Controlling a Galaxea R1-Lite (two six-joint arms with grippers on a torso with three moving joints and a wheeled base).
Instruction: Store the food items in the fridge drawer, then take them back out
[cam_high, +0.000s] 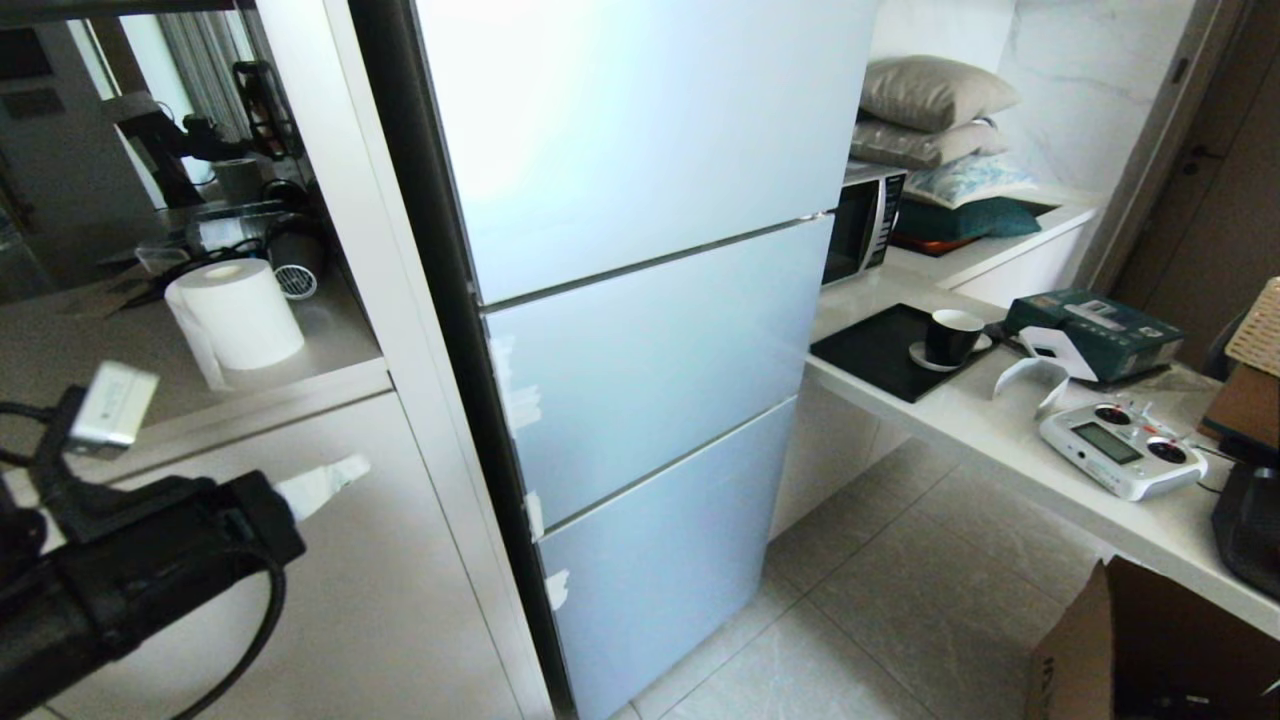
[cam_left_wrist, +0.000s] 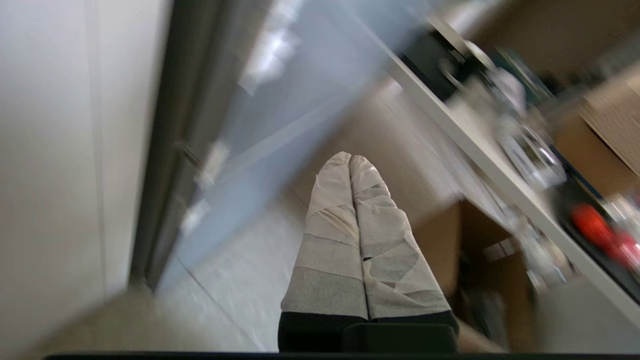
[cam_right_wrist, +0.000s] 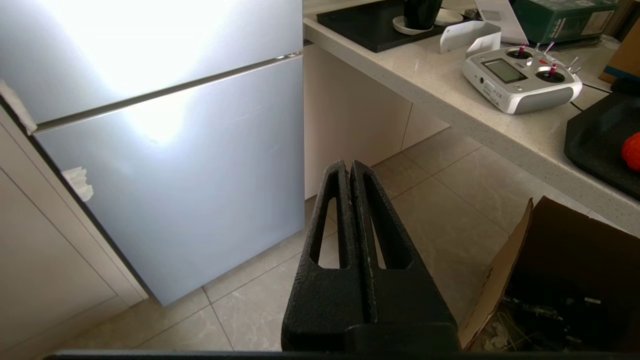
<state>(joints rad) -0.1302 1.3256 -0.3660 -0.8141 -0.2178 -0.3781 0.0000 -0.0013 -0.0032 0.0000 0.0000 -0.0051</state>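
- Food items are sitting on a black tray (cam_right_wrist: 595, 145) at the near end of the counter (cam_right_wrist: 450, 100): one orange-red piece (cam_right_wrist: 632, 151) is showing at the edge of the right wrist view, and two blurred red shapes (cam_left_wrist: 592, 225) are showing on the tray in the left wrist view.
- Fridge (cam_high: 650, 330) is standing with all three pale blue doors shut, so the fridge drawer is not showing.
- Cardboard box (cam_right_wrist: 555, 280) is standing open on the floor below the counter, holding dark clutter.
- Left gripper (cam_left_wrist: 350, 159) is hanging in front of the white cabinet beside the fridge, its taped fingers pressed together, holding nothing, well apart from the tray.
- Right gripper (cam_right_wrist: 348, 164) is pointing nearly level, its black fingers pressed together and empty, the tray well off to one side.
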